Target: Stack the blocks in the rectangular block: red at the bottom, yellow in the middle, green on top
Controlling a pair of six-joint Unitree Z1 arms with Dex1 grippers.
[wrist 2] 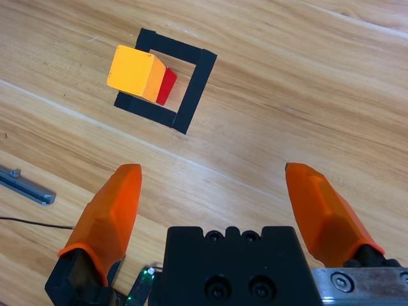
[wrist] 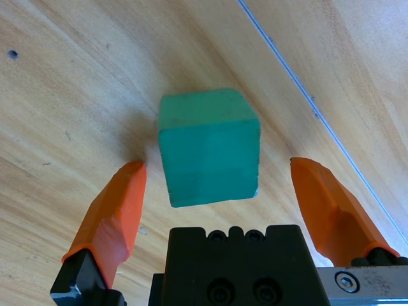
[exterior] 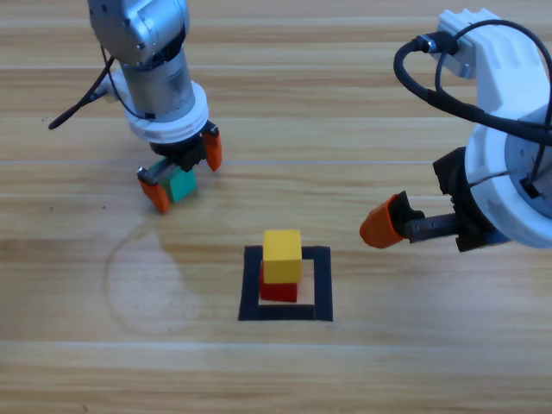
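Left claw (exterior: 182, 172): lowered over the green cube at upper left of the bench; jaws spread, one on either side of the cube, a gap seen on both sides in the left wrist view (wrist: 217, 185); nothing is pinched.
Green cube (exterior: 181, 184): set on the bench (exterior: 362, 379) between the left jaws, well apart from the tape outline; seen flat on the wood in the left wrist view (wrist: 209, 146).
Yellow cube (exterior: 282, 256): stacked on the red cube, inside the outline; also seen from the right wrist (wrist 2: 135, 72).
Red cube (exterior: 279, 291): at the bottom, on bare wood inside the outline, mostly covered by yellow from above; one red face is seen in the right wrist view (wrist 2: 167, 85).
Outline (exterior: 322, 285): black tape rectangle, middle of the bench, lower half; seen ahead of the right claw (wrist 2: 194, 89).
Right claw (exterior: 384, 224): held at the right, near the outline's upper right corner, off to the side of the stack; jaws spread wide in the right wrist view (wrist 2: 213, 197), nothing between them.
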